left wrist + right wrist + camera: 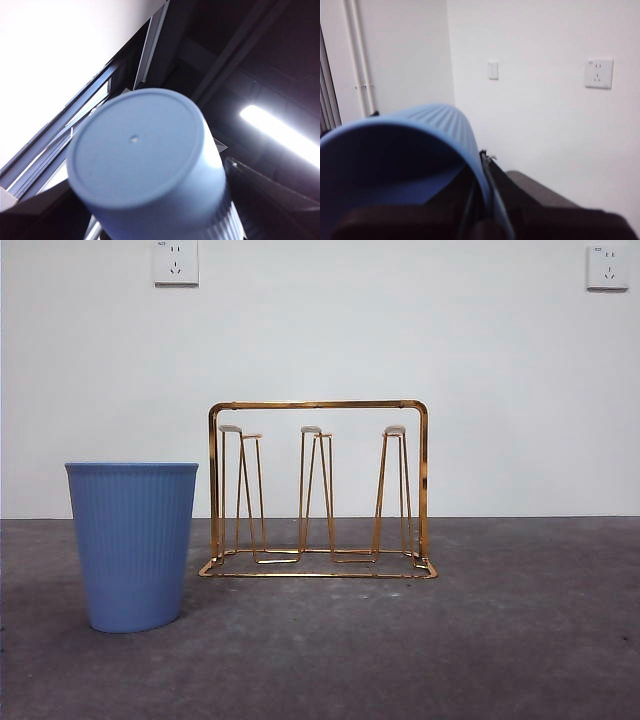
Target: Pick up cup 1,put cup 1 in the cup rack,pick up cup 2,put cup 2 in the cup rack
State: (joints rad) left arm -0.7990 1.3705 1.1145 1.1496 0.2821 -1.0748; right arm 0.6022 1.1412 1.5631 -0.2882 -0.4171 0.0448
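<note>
Front view: cup rack (pixel 318 405) stood upright on the grey table (pixel 500 640), about mid-frame, well back from the near edge; gold wire, arched frame over a rectangular base; white-tipped pegs (pixel 311 430) in three pairs, all bare. A blue ribbed cup (pixel 132 540) stood mouth-up on the table just beside the rack's base corner, nearer the camera; whether it touched the wire could not be told. No arm showed in this view. Two wall sockets (pixel 176 262) sat high on the white wall behind.

Left wrist view: a second blue cup (pixel 137 150) filled most of the frame, very close to the camera; its flat closed bottom, with a small central dimple, pointed toward the camera; ribbed side wall showed only at the lower edge. Behind it were dark ceiling beams and a lit strip lamp (pixel 280 135), so this cup was up off the table. The left gripper itself was blurred and in shadow under the cup; it was wide open, but whether it gripped the cup, I cannot tell.

Right wrist view: a third blue cup (pixel 435 125) lay tilted on its side with the open mouth toward the camera; the right gripper (pixel 485 220) was closed on its rim wall, one black jaw inside the cup and one outside, the wall pinched between them. White wall with a socket (pixel 598 73) stood behind.

Which of these cups was cup 1 or cup 2 could not be told.
</note>
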